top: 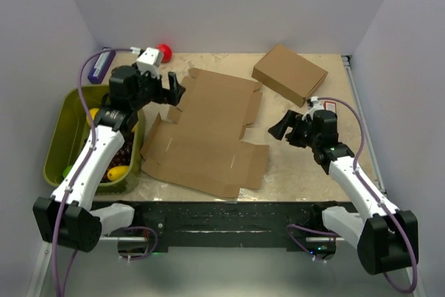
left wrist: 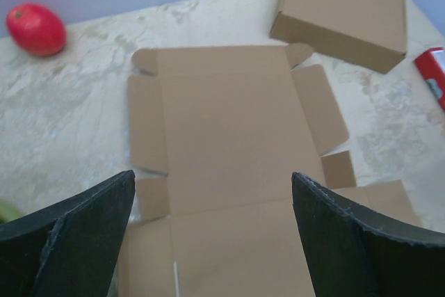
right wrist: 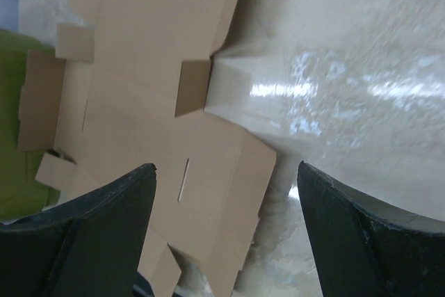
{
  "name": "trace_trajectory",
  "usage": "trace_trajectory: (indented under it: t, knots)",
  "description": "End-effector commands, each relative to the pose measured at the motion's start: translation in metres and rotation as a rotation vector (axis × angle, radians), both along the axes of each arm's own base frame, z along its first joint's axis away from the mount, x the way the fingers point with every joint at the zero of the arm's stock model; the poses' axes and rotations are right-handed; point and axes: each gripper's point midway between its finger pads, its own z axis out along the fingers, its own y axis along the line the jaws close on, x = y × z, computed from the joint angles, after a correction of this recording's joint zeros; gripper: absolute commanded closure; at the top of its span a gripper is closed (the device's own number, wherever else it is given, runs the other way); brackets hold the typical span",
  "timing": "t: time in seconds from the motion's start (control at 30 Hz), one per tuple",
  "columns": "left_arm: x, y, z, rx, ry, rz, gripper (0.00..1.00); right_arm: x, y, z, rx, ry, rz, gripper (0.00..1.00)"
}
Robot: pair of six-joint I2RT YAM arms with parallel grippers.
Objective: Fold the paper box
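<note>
Top external: paper box (top: 208, 133) flat, both jaws apart, bare table (top: 292, 172) beyond right edge

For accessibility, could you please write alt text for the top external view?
A flat, creased brown cardboard sheet lies unfolded, the open left gripper at its left edge, the open right gripper beside its right; a closed brown carton sits behind.

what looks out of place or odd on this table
A red fruit lies loose at the far edge, outside the green bin that holds the other fruit. The cardboard sheet lies flat, with several side flaps lifted.
</note>
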Motion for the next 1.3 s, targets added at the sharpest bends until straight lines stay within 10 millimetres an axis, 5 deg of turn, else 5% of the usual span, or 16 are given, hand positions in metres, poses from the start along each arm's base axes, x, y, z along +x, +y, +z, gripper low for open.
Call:
trace_trajectory:
  t: [0.0,0.13,0.3,0.53,0.77,1.1,1.27]
  knots:
    - [0.009,-0.043,0.029,-0.026,-0.007,-0.173,0.04,-0.018,0.032,-0.028,0.062,0.129,0.074,0.15]
    - [-0.004,-0.069,0.023,-0.100,-0.047,-0.328,0.05,-0.024,0.038,-0.041,0.045,0.172,0.078,0.16]
    - [-0.015,-0.075,-0.001,-0.083,-0.021,-0.376,0.04,-0.033,0.045,-0.057,0.041,0.212,0.088,0.16]
    - [-0.029,-0.083,-0.003,-0.065,-0.062,-0.426,0.04,-0.048,0.051,-0.084,0.027,0.286,0.091,0.18]
    - [-0.036,-0.084,-0.004,-0.056,-0.086,-0.432,0.04,-0.053,0.062,-0.089,0.095,0.270,0.105,0.23]
    - [-0.041,-0.087,-0.003,-0.057,-0.102,-0.458,0.04,-0.055,0.071,-0.097,0.130,0.256,0.162,0.50]
    - [-0.047,-0.093,-0.001,-0.057,-0.118,-0.505,0.04,-0.048,0.074,-0.083,0.112,0.183,0.202,0.78]
